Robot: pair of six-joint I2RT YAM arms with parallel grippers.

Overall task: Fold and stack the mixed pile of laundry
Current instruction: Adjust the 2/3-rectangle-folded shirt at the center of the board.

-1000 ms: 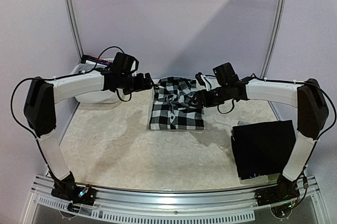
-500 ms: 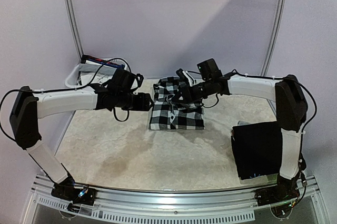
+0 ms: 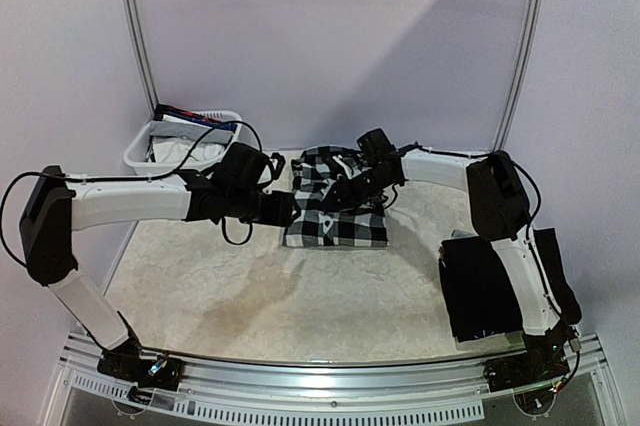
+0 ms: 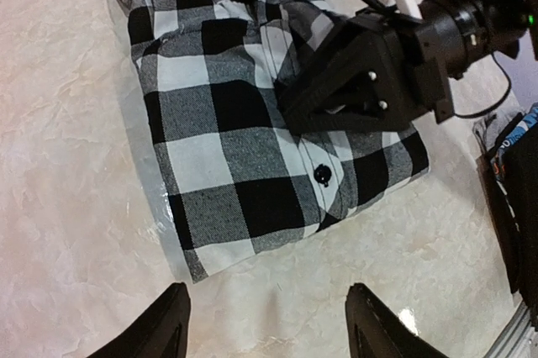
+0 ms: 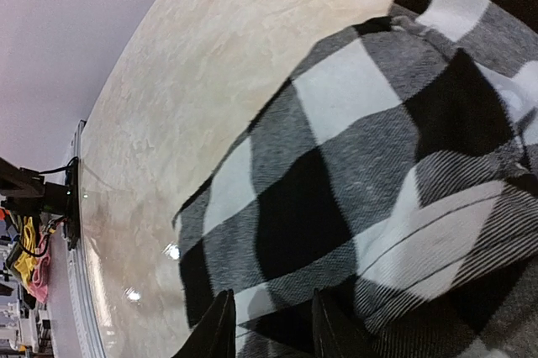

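Note:
The black-and-white checkered shirt [image 3: 335, 221] [image 4: 227, 123] [image 5: 353, 165] lies folded at the back middle of the table. My left gripper [image 3: 287, 209] [image 4: 269, 329] hovers open over bare table just off the shirt's left edge, with nothing between its fingers. On top of the shirt sits my right gripper [image 3: 345, 191] [image 5: 273, 329] [image 4: 361, 81], its jaws drawn narrow with nothing held between the tips. A folded black garment [image 3: 495, 281] lies at the near right.
A white plastic basket [image 3: 150, 141] with more cloth [image 3: 195, 151] in it stands at the back left corner. The table is a pale marbled surface [image 3: 250, 286], with walls close behind it and a metal rail along the near edge.
Both arms have swung in toward the shirt. The left gripper dropped from the back to the shirt's left edge and narrowed a little. The right gripper moved left onto the shirt and closed down.

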